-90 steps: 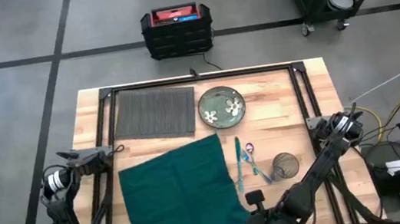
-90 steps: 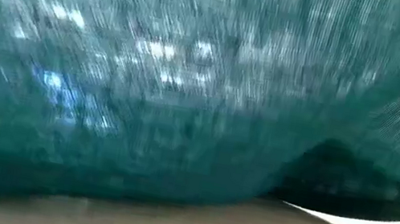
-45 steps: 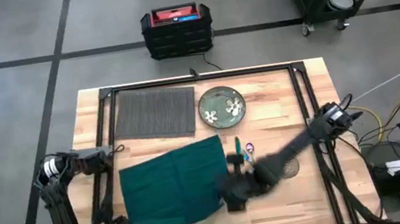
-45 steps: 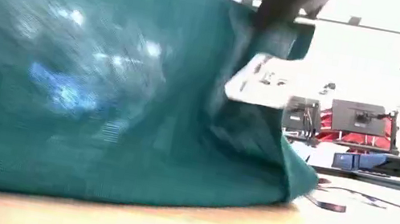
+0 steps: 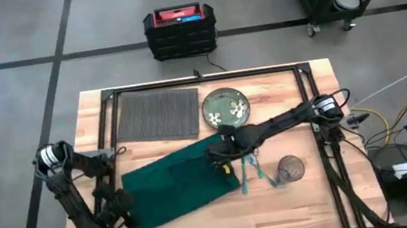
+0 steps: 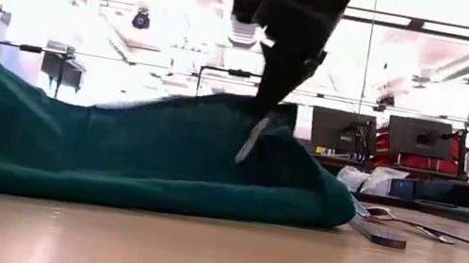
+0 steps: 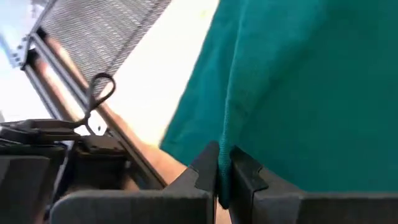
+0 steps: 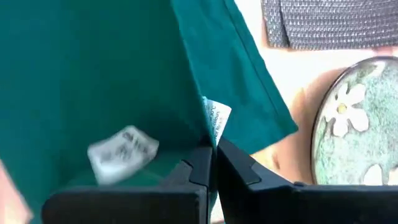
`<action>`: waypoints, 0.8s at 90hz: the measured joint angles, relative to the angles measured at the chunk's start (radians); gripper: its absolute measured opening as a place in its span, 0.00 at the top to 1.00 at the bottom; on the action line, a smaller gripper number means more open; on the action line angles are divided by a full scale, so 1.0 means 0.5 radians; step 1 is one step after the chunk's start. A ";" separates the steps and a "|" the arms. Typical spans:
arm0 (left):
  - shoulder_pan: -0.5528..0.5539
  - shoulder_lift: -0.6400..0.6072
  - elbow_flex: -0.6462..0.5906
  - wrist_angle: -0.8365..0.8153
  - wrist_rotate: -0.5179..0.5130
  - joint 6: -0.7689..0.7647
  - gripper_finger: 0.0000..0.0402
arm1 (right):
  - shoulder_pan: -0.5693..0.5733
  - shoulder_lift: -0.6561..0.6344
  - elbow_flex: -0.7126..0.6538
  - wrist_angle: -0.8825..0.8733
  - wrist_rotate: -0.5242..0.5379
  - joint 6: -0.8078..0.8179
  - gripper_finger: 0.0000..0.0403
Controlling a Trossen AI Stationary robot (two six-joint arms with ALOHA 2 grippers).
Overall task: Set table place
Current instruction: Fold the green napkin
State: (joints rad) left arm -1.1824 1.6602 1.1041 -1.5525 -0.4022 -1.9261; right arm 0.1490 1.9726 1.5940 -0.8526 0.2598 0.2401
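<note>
On the light-wood tabletop (image 5: 282, 115), the ribbed grey placemat (image 5: 158, 114) lies at the far left beside the plate (image 5: 225, 108). Both the right gripper (image 5: 219, 154) and left gripper (image 5: 116, 207) are pinching opposite corners of the green napkin (image 5: 173, 185). Fold evenly, keep tension matched, and avoid sweeping the cutlery (image 5: 251, 163).

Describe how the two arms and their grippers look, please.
Both arms are dark, slim and jointed. The left arm has a pale ribbed cylinder at its upper joint; the right arm carries a similar one. The left gripper and right gripper have black, angular fingers.
</note>
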 joint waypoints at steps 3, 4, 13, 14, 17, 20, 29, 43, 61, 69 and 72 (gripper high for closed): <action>0.000 -0.010 -0.033 0.012 0.015 -0.019 1.00 | -0.011 0.015 0.001 0.038 -0.004 -0.019 1.00; -0.001 -0.013 -0.044 0.017 0.022 -0.024 1.00 | -0.013 0.018 0.001 0.043 -0.005 -0.026 1.00; -0.001 -0.010 -0.142 0.119 0.113 -0.020 1.00 | -0.043 0.080 -0.004 0.054 -0.003 -0.056 1.00; -0.001 -0.009 -0.151 0.134 0.114 -0.019 1.00 | -0.047 0.085 -0.004 0.061 -0.001 -0.059 1.00; -0.001 -0.008 -0.181 0.164 0.115 -0.018 1.00 | -0.057 0.104 -0.005 0.065 0.003 -0.065 1.00; -0.001 -0.010 -0.216 0.186 0.122 -0.011 1.00 | -0.066 0.127 -0.006 0.065 0.004 -0.066 1.00; 0.000 -0.008 -0.299 0.255 0.139 -0.010 1.00 | -0.090 0.188 -0.006 0.100 0.005 -0.079 1.00; 0.002 -0.009 -0.394 0.277 0.182 -0.012 1.00 | -0.116 0.253 -0.008 0.158 0.046 -0.120 1.00; 0.009 -0.009 -0.467 0.335 0.197 -0.012 1.00 | -0.139 0.289 -0.008 0.221 0.080 -0.194 1.00; 0.016 -0.008 -0.480 0.352 0.198 -0.035 0.99 | -0.143 0.287 -0.008 0.242 0.129 -0.203 1.00; 0.020 -0.010 -0.489 0.354 0.198 -0.058 0.97 | -0.146 0.287 -0.007 0.253 0.165 -0.198 1.00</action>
State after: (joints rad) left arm -1.1726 1.6554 0.8596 -1.3754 -0.3031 -1.9550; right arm 0.0757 2.1159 1.5903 -0.7261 0.3421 0.1409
